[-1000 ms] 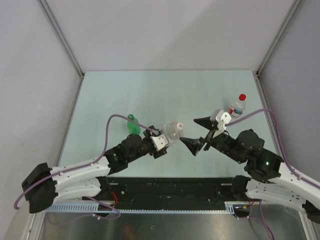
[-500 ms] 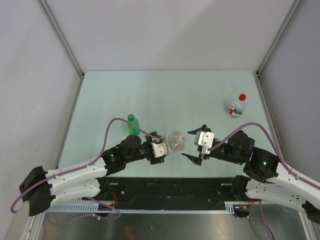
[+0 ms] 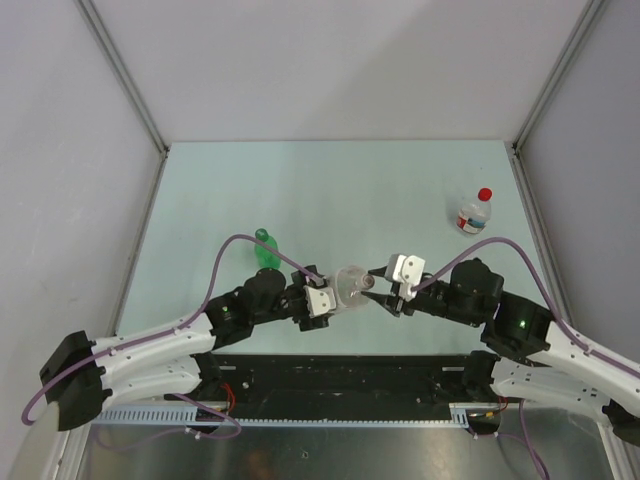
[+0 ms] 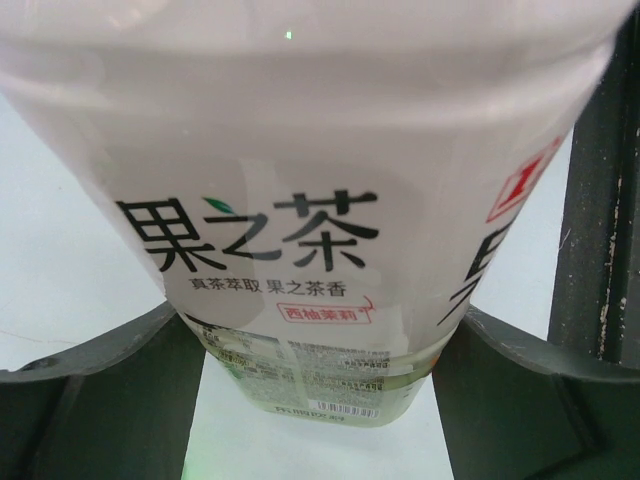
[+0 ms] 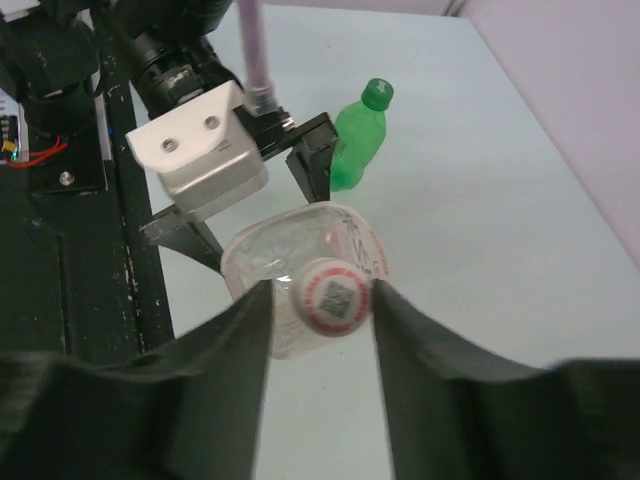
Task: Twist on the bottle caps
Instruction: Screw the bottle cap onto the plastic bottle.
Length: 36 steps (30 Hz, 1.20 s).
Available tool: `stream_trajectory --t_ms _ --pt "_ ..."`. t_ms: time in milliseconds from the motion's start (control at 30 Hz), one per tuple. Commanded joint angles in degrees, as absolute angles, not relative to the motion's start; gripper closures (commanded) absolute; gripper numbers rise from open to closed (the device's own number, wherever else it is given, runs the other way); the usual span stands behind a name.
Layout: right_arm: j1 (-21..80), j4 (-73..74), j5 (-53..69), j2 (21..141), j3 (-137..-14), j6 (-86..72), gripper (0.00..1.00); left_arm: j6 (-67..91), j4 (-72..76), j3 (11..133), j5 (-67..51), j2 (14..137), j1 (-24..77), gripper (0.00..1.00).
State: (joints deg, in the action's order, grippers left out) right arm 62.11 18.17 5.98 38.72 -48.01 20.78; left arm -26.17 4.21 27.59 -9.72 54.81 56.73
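- While the left pincer (image 3: 340, 290) clamps the thin-walled clear bottle (image 4: 300, 180), the right pincer (image 5: 322, 292) stands narrowed around its round white cap (image 5: 335, 299); whether it presses cannot be told.
- Only the right wrist view shows the cap's printed code; the left wrist view shows the bottle's label (image 4: 250, 240).
- The red cap (image 3: 485, 194) tops the small bottle (image 3: 470, 216), and the green cap (image 3: 262, 236) tops the green bottle (image 5: 352, 152), on the table (image 3: 300, 180).

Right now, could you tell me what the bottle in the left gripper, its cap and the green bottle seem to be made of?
Held bottle: thin clear plastic, glossy, with see-through walls and a printed label.
Its cap: probably opaque white plastic, with a red printed ring on top.
Green bottle: translucent green plastic, going by its shiny highlights.
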Motion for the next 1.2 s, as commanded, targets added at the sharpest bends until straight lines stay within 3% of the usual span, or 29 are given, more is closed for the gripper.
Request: stream_trajectory --t_ms 0,100,400,600,933,1067,1167 --pt "61.39 17.12 2.51 39.51 -50.0 16.07 0.61 -27.49 5.07 30.15 -11.04 53.56 56.7 1.0" --pt "61.09 17.61 2.9 40.04 -50.58 14.5 0.69 -27.46 4.95 30.21 -11.0 53.47 56.69 1.0" --pt "60.85 18.59 1.16 41.46 -50.94 8.83 0.78 -27.52 5.96 31.34 -8.67 52.07 56.74 1.0" --pt "60.33 15.83 -12.68 45.29 -51.06 -11.09 0.88 -27.1 11.04 33.01 -0.52 53.4 56.69 1.0" --pt "60.86 16.52 -41.41 54.55 -51.06 -40.6 0.87 -25.26 15.72 40.23 17.78 65.58 57.19 1.0" --pt "60.8 16.39 -45.56 54.7 -51.06 -45.77 0.77 -24.44 16.67 40.13 18.54 67.07 57.31 1.0" --pt "60.54 13.59 -44.11 53.71 -51.06 -41.37 0.71 -24.68 16.96 38.68 17.18 66.51 57.4 1.0"
